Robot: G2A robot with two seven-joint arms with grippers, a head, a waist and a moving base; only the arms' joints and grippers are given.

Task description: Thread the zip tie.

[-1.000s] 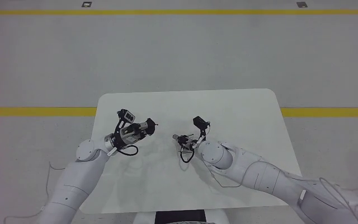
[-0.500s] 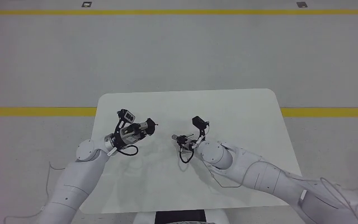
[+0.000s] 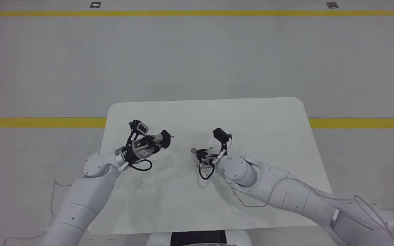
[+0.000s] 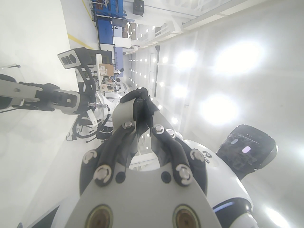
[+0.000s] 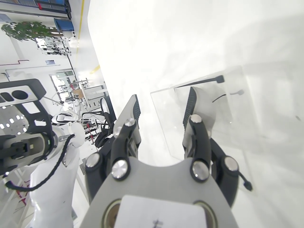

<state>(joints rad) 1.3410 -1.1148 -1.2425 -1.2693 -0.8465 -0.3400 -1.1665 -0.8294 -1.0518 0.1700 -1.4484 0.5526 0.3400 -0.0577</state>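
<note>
Zip tie (image 5: 219, 79): a thin black strip ending in a small square head. It runs along the far edge of a clear sheet (image 5: 234, 112), upper right of centre in the right wrist view, just past one fingertip. Contact with that finger cannot be confirmed.

Right gripper (image 5: 163, 93): fingers apart, with the near edge of the clear sheet in the gap between them.

Left gripper (image 4: 140, 95): black-tipped fingers pressed together, with a dark thing pinched between them. It sits left of centre in the top view, over the white table (image 3: 271, 123).
</note>
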